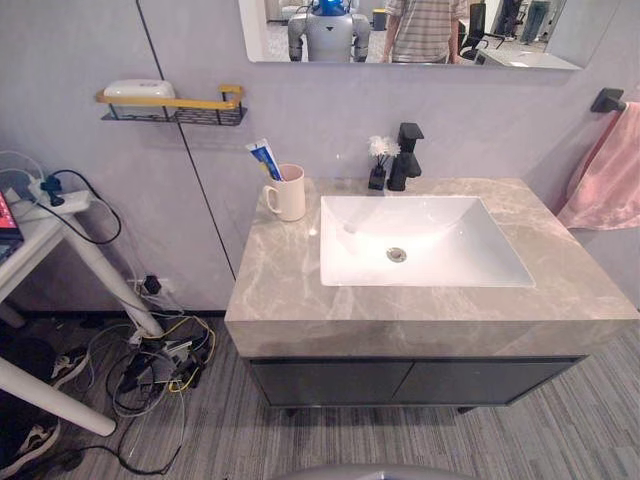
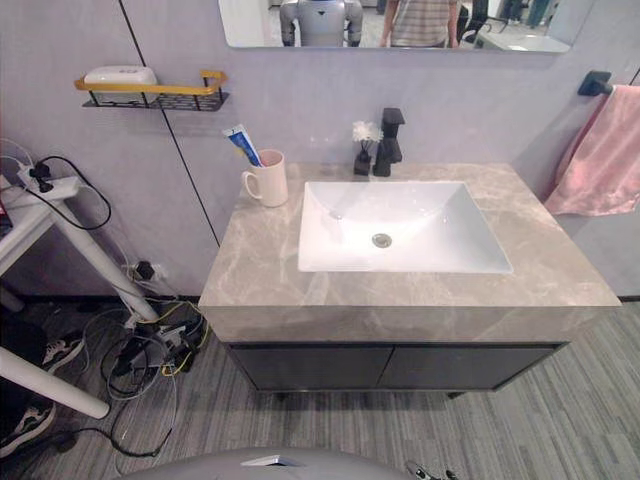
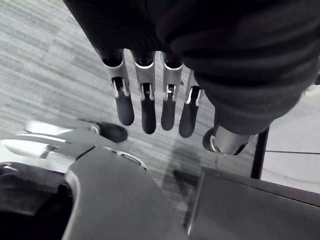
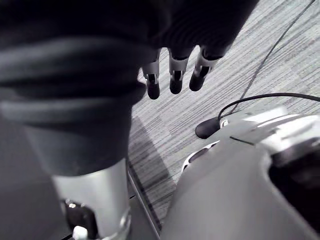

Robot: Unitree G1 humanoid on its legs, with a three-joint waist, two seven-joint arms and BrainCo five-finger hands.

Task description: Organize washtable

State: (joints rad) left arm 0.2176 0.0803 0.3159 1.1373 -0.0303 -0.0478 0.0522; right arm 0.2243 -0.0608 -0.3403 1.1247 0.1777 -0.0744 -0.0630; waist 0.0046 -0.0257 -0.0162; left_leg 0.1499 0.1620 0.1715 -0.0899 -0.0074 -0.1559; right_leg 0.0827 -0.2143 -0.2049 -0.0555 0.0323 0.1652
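A grey marble washtable point(image 1: 280, 290) holds a white rectangular sink point(image 1: 420, 240). A cream mug point(image 1: 288, 192) with a toothpaste tube point(image 1: 265, 158) in it stands at the back left of the counter. Behind the sink are a black faucet point(image 1: 405, 155) and a small black vase of white flowers point(image 1: 379, 160). My left hand point(image 3: 150, 95) hangs over the floor with straight fingers and holds nothing. In its own wrist view my right hand point(image 4: 175, 75) also hangs over the floor, fingers relaxed and empty.
A wall shelf point(image 1: 175, 105) with a white soap box point(image 1: 138, 90) hangs up left. A pink towel point(image 1: 610, 170) hangs at the right. A white table point(image 1: 50, 230) and tangled cables point(image 1: 150, 370) lie on the left. A person shows in the mirror point(image 1: 425, 25).
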